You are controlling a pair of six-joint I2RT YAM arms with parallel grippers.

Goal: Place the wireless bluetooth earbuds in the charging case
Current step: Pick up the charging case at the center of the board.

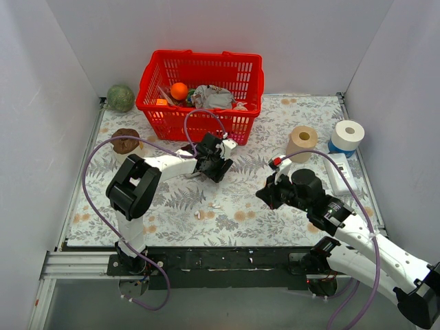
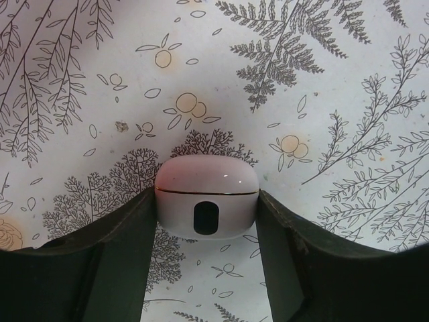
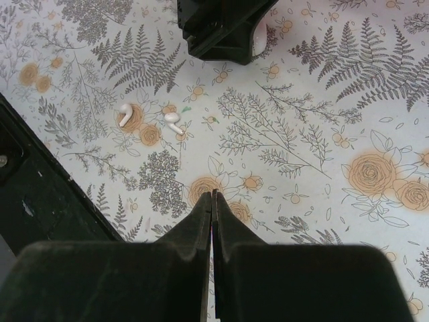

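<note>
White earbuds (image 3: 173, 121) | apart from closed right hand (image 3: 212, 196) | case (image 2: 206, 180) in left hand (image 2: 206, 201) (clamped)

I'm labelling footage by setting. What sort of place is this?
Probably a robot lab test booth: plain white panels wall in the floral-clothed table, the left arm and right arm are mounted along a metal rail at its near edge, and a red basket of props sits on it.

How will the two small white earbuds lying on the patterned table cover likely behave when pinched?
The earbuds look glossy and rounded, so probably slippery and apt to squirt from a pinch. They are tiny beside the right gripper, so likely very light and easily nudged. Their short stems lie flat, so rolling far seems unlikely.
</note>
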